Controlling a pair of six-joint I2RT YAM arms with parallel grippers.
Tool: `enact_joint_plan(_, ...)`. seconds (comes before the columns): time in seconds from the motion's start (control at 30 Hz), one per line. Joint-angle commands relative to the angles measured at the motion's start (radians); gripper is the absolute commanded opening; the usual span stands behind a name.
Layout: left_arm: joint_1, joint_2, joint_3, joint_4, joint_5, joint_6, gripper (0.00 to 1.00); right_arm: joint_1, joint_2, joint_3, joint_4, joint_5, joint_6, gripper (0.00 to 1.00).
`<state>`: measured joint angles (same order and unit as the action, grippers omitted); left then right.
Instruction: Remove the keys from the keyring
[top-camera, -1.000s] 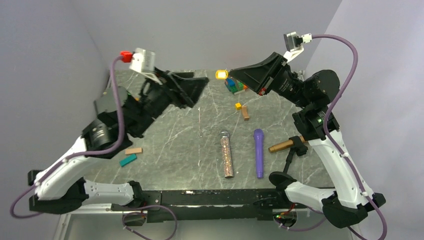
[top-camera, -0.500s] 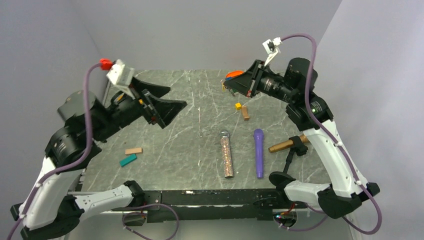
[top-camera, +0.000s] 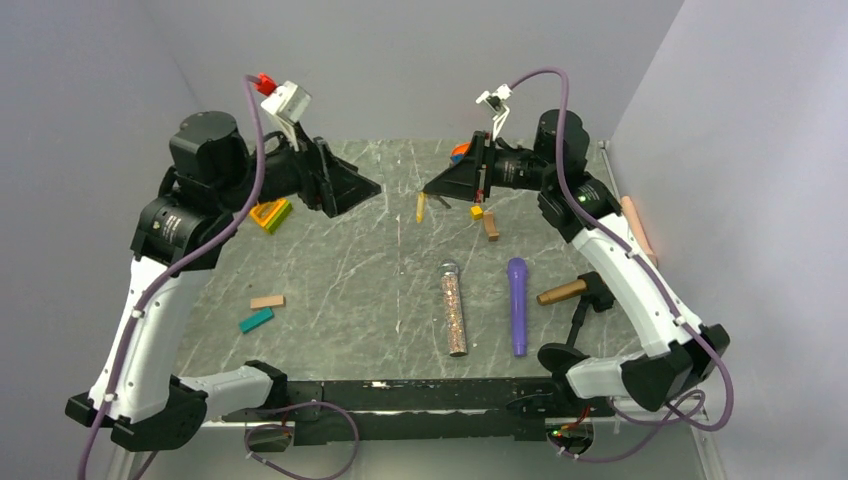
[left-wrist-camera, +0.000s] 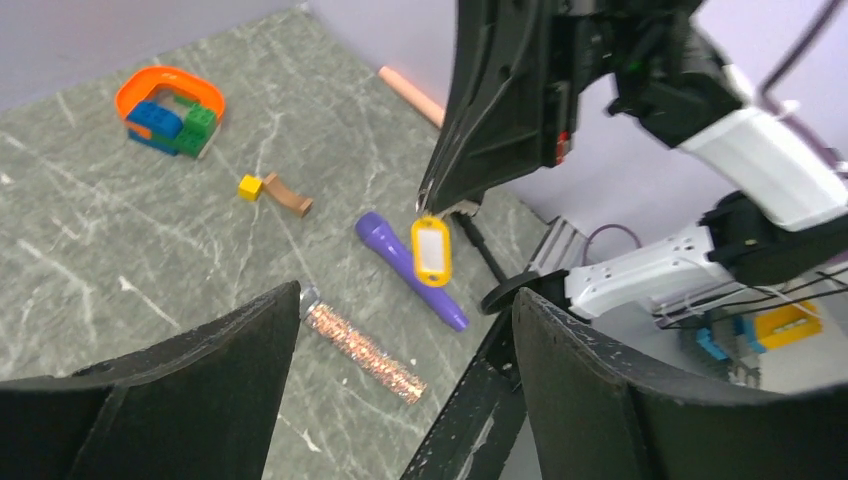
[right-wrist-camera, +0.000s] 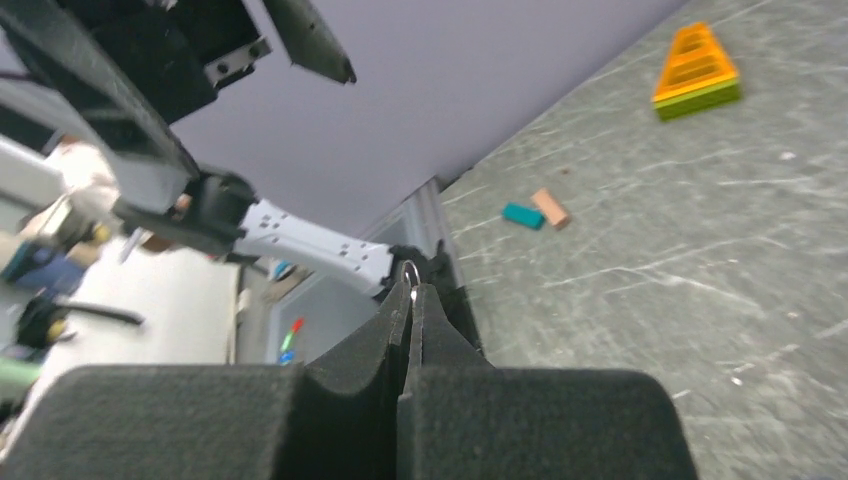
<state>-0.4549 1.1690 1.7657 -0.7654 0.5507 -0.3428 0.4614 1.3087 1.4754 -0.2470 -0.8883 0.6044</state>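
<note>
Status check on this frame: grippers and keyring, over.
Right gripper shut on keyring, held above table. Yellow key tag hanging from it. Left gripper open, facing it, apart. Nothing between.

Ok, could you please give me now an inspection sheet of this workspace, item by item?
Surface: grey marbled tabletop, no spill seen.
Job's things: keyring held in the air above the table; yellow key tag hanging from it.
Clutter: glitter tube, purple flashlight, small yellow cube, orange-yellow triangle frame, teal block.
Grippers: left claw open and empty; right claw shut on the keyring.
Cables: purple cable arching above the right wrist; another on the left arm.
Surroundings: plain grey walls.
</note>
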Motion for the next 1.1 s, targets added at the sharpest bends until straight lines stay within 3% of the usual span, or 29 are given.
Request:
enact_joint_plan(0.0, 0.063, -0.007, 0.02, 0.126, 0.269, -0.081, 0.81, 0.0, 0.034, 0.052, 0.196, -0.242, 0.077, 0.0)
enact_joint_plan(0.17, 0.064, 0.014, -0.038, 0.256, 0.409, -0.187, 0.75, 0.003, 0.057, 0.076, 0.233, -0.307, 0.119, 0.0)
enact_joint_plan(0.27, 0.064, 0.008, -0.071, 0.278, 0.412, -0.194, 0.71, 0.005, 0.049, 0.05, 0.347, -0.326, 0.192, 0.0)
enact_joint_plan(0.4, 0.056, 0.012, -0.076, 0.27, 0.407, -0.198, 0.67, 0.012, 0.046, 0.069, 0.354, -0.33, 0.206, 0.0)
enact_joint_plan(0.67, 0.033, 0.024, -0.055, 0.239, 0.344, -0.217, 0.54, 0.023, 0.022, 0.09, 0.278, -0.323, 0.161, 0.0)
enact_joint_plan(1.07, -0.061, 0.06, -0.017, 0.191, 0.258, -0.215, 0.48, 0.073, 0.009, 0.141, 0.08, -0.248, 0.017, 0.0)
